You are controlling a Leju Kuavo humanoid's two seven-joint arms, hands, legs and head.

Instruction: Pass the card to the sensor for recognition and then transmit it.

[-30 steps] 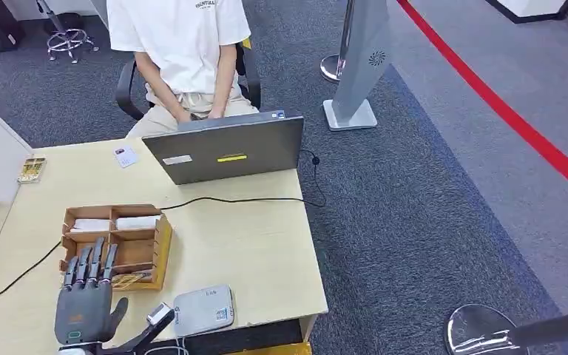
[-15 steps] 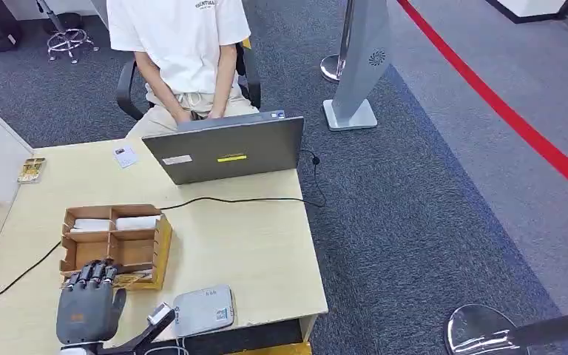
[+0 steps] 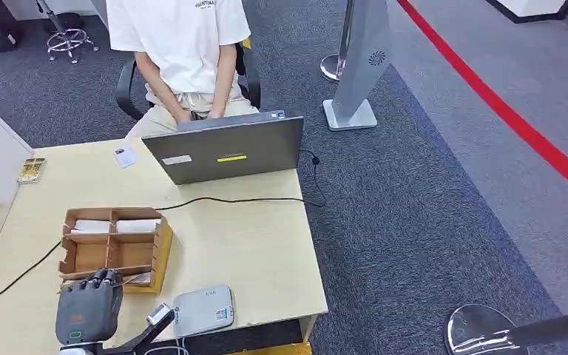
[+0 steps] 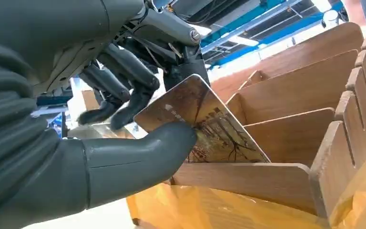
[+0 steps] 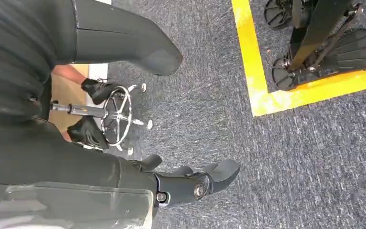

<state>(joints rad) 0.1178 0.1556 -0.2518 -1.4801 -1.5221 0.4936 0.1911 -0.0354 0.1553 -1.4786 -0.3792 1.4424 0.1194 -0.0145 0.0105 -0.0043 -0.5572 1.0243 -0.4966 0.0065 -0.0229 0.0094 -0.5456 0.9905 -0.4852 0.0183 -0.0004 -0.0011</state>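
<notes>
- The left robot hand (image 3: pixel 89 307) sits at the near edge of the wooden box (image 3: pixel 115 248) on the desk (image 3: pixel 251 251), fingers curled down over the box's front compartment.
- In the left wrist view that robot hand (image 4: pixel 100 143) pinches the card (image 4: pixel 205 124) between its thumb and darker fingers; the card is tilted, its lower edge behind the box's front wall (image 4: pixel 248 179).
- The sensor (image 3: pixel 203 310), a flat grey pad, lies on the desk just right of the left robot hand, near the front edge.
- The right robot hand (image 5: pixel 181 183) hangs over grey carpet, holding nothing, its fingers a little bent and apart.
- A laptop (image 3: pixel 225 148) stands open at the desk's far side, a person (image 3: pixel 181 52) seated behind it.
</notes>
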